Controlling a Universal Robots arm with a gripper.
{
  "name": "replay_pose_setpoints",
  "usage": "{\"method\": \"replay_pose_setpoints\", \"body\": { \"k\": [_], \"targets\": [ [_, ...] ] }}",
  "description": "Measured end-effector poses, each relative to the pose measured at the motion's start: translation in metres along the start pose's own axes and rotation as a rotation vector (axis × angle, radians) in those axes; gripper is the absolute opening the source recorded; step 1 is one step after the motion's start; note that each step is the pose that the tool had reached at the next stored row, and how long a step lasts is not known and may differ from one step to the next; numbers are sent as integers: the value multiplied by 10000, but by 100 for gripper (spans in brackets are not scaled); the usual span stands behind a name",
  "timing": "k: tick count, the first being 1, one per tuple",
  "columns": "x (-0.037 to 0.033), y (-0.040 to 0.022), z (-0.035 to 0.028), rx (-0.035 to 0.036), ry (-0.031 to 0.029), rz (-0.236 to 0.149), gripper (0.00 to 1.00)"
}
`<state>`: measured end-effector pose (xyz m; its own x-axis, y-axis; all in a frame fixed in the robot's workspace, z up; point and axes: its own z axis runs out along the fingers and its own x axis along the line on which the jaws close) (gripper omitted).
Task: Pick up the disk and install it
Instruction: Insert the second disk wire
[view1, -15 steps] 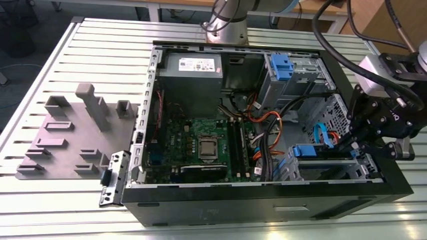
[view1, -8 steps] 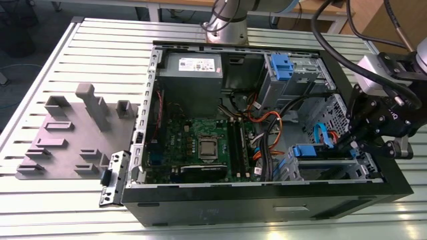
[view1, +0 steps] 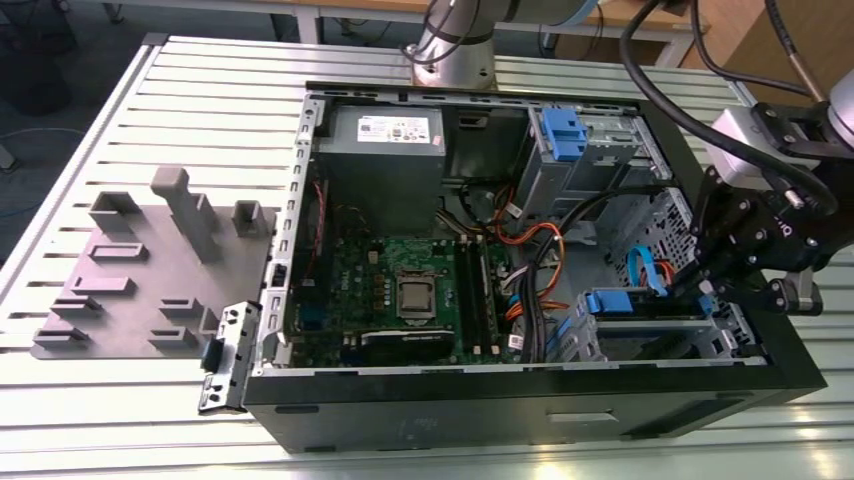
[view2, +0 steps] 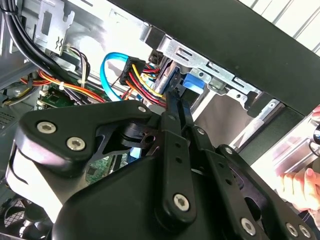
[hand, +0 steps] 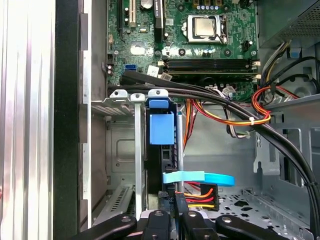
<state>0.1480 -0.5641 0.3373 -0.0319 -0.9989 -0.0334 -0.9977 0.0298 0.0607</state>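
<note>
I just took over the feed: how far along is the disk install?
The disk already stands in the drive cage at the case's corner, blue tab up. The gripper is at its cabled end, fingers closed together on its edge. Whether it is fully seated cannot be told.

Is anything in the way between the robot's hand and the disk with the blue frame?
No, nothing visible is. In the first wrist view the hand is right at the end of the disk, which stands on edge in the metal drive cage. The blue cable and coloured wires sit right beside it.
</note>
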Motion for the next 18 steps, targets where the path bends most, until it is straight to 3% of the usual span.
{"method": "replay_pose_setpoints", "body": {
  "k": [14,18],
  "targets": [
    [1,-1,34,0,6,0,16],
    [0,0,12,-1,-1,0,16]
  ]
}}
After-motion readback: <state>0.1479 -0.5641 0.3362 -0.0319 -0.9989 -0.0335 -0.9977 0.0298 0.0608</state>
